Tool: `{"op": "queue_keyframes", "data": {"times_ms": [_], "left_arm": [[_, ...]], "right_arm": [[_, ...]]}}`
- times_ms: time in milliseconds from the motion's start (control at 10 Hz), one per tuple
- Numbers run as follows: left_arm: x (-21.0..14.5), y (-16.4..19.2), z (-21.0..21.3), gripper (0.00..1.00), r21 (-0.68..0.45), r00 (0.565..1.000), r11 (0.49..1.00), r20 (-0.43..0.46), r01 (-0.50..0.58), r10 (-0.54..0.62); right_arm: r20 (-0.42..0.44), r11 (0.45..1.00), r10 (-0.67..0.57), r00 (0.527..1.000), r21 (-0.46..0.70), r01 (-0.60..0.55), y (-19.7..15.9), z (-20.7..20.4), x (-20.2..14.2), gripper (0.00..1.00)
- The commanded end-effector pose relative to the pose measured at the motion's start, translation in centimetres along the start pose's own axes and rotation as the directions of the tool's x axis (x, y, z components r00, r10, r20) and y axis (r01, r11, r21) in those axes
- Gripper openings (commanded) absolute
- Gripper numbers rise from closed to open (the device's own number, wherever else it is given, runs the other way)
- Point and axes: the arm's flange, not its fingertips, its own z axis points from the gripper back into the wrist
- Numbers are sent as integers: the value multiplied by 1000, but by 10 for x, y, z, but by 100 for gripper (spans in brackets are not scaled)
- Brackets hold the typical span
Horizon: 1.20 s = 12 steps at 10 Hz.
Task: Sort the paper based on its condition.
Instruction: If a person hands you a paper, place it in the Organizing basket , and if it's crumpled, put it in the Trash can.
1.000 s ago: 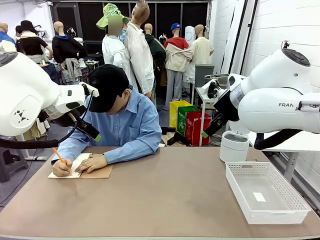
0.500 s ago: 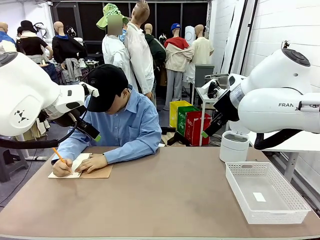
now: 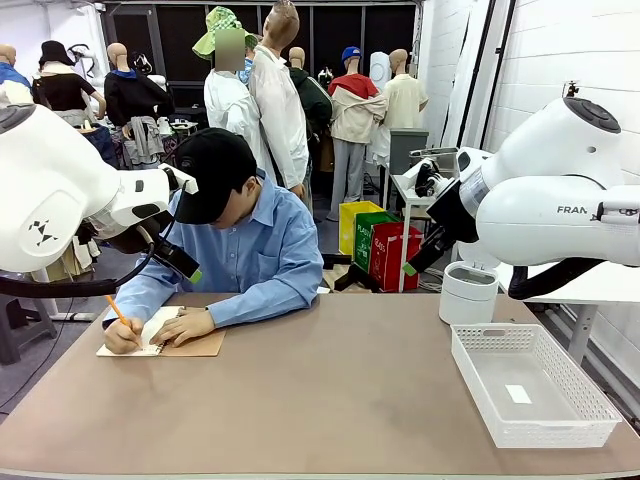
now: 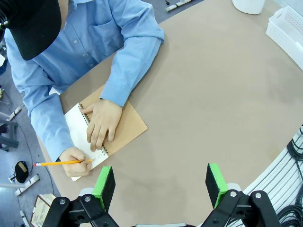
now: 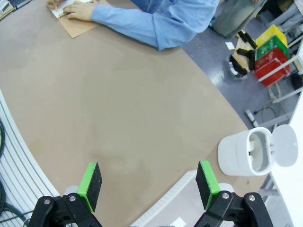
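No loose paper lies directly on the tabletop. At the far left of the table a person writes with an orange pencil (image 4: 61,163) on the white page of a spiral-bound notebook (image 3: 190,345) with a brown cover (image 4: 130,127), the other hand flat on the page. My left gripper (image 4: 160,185) hangs open high above the table, near the notebook, with nothing between its green pads. My right gripper (image 5: 149,184) is also open and empty, high over the table's right part. In the front view both grippers (image 3: 178,260) (image 3: 425,252) are raised at the sides, clear of the table.
A white lattice basket (image 3: 475,350) stands at the table's right, holding only a small white label. A white round bin (image 5: 239,158) with its lid swung open stands behind it. The brown tabletop (image 3: 330,400) stretches between notebook and basket.
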Motion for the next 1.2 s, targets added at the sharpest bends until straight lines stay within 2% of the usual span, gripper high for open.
{"op": "queue_keyframes", "data": {"times_ms": [0,1100], "left_arm": [[0,0,0,100,1,1000,1000,2,0,0],[0,0,0,100,1,1000,1000,2,0,0]], "right_arm": [[1,1000,2,1000,2,-2,1,0,0,100],[1,1000,2,1000,2,-2,1,0,0,100]]}}
